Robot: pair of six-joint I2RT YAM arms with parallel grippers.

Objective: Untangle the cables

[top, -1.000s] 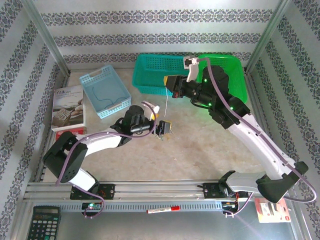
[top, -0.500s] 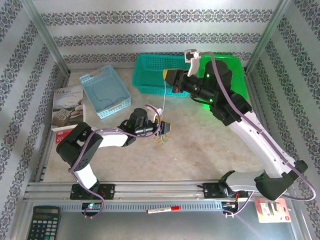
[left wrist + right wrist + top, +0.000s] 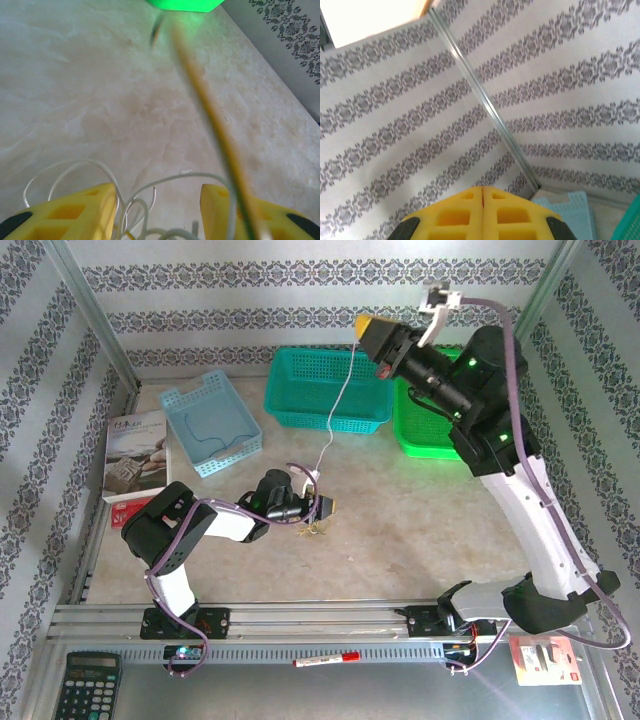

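High above the bench [image 3: 430, 530] the right fingers [image 3: 368, 325], pressed shut, pinch a white strand [image 3: 343, 390]; it slants down-left to the cable clump [image 3: 318, 528] between the half-open left fingers [image 3: 329, 506], which grip nothing.

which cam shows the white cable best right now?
Top external: the white cable runs in full, from the shut right gripper down to the clump at the left gripper. Left wrist catches white loops between its fingers, close but partial. Right wrist faces the wall.
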